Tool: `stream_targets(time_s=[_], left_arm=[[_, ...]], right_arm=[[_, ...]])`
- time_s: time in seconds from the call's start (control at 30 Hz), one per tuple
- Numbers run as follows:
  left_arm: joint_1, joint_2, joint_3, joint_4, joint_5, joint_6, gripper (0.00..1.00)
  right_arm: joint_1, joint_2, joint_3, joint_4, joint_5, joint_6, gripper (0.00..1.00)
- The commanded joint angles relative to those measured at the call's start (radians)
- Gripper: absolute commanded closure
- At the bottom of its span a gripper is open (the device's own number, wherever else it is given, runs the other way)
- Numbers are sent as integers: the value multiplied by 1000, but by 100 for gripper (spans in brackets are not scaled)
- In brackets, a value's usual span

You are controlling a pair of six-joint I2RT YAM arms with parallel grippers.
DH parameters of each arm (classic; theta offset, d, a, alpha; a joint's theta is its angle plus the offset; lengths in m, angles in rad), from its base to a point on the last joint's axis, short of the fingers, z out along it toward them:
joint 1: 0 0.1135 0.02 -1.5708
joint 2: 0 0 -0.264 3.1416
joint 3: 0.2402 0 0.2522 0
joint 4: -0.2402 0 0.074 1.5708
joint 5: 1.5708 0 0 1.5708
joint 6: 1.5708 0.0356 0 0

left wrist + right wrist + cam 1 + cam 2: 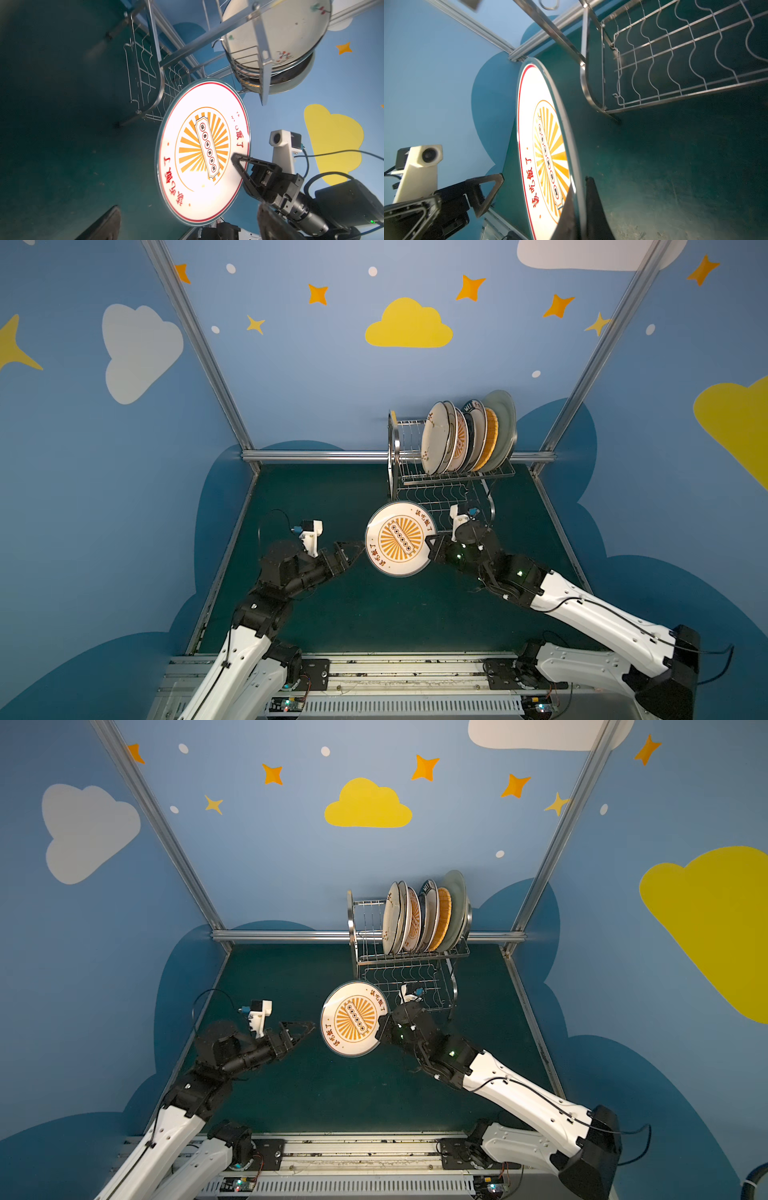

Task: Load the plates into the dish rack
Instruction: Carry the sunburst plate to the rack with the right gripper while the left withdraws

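A white plate with an orange sunburst [401, 543] [353, 1023] hangs above the table in front of the dish rack [453, 481] [407, 965]. My right gripper [430, 543] [579, 182] is shut on its right rim, one finger on each face. My left gripper [358, 550] [187, 209] stands open at the plate's left edge, its fingers [496, 182] apart from the plate [546, 149] [202, 153]. Several plates [465, 435] stand upright in the right part of the rack's upper tier.
The rack's wavy-wire lower shelf [675, 62] holds nothing, and the left slots of its upper tier [407, 439] are free. The rack stands at the back right of the dark green table [332, 614], against an aluminium rail [316, 455].
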Motion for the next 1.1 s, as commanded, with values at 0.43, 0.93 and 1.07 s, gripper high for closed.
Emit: stream_targets(time_s=[0.43,0.93,1.07], left_arm=[[38,-232,3,-201,-257,217,0],[112,-245,3,-260,-230,223,0],[137,-250,0,-259,-210,218,0]], right_arm=[[17,140,545,30,194,-346,100],[8,544,1130,43,726,-776,100],[-7,598,1201,87,761,-863,100]])
